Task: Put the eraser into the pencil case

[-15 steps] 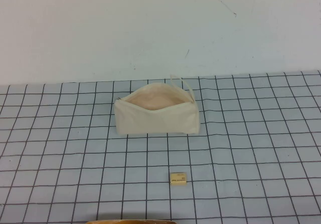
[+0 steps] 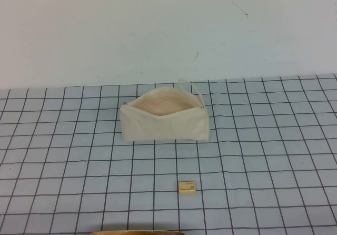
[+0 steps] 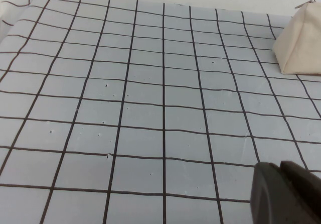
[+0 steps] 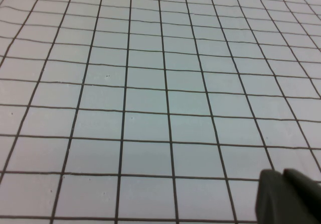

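Observation:
The cream-white pencil case [image 2: 164, 123] stands on the grid mat at mid-table, its mouth open and the pinkish lining showing, with a thin cord loop [image 2: 192, 89] at its right end. The tiny cream-yellow eraser [image 2: 187, 187] lies flat on the mat nearer to me, a little right of the case and apart from it. Neither arm shows in the high view. My left gripper [image 3: 278, 166] is shut and empty, hovering over bare mat, with one end of the case [image 3: 298, 45] far ahead of it. My right gripper [image 4: 281, 173] is shut and empty over bare mat.
A grey mat with a dark grid [image 2: 263, 156] covers the table up to a plain white wall [image 2: 168, 29]. A tan curved edge [image 2: 137, 233] shows at the very front of the high view.

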Motion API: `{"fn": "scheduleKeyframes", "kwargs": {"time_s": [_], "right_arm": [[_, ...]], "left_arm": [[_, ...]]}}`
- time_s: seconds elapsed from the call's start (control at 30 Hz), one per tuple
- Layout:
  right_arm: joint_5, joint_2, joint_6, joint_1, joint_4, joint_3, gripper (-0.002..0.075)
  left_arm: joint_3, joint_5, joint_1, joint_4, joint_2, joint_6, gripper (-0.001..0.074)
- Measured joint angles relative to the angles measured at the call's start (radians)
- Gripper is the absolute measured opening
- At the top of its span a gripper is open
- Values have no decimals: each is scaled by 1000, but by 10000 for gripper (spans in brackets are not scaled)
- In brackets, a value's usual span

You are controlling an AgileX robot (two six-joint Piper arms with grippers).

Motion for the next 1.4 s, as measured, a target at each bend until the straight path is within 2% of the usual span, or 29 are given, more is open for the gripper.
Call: {"fn": "scheduleKeyframes", "kwargs": {"time_s": [0.5,0.63,0.73,0.93,1.1,1.23,1.4], "right_arm": [[0,0,0,0,2,0,-1],[-2,0,7,0,54,0,-1],[-2,0,58,0,188,0,-1],[-2,0,284,0,687,8,-1],[-11,0,295,0,747,8,-1],[-42,0,251,0,749,8,-1],[23,5,-2,9,763,-81,-1]], "left_arm": [[0,0,0,0,0,0,-1],[0,0,0,0,0,0,-1],[0,0,0,0,0,0,-1],[0,0,0,0,0,0,-1],[0,0,0,0,0,0,-1],[0,0,0,0,0,0,-1],[0,0,0,0,0,0,-1]]}}
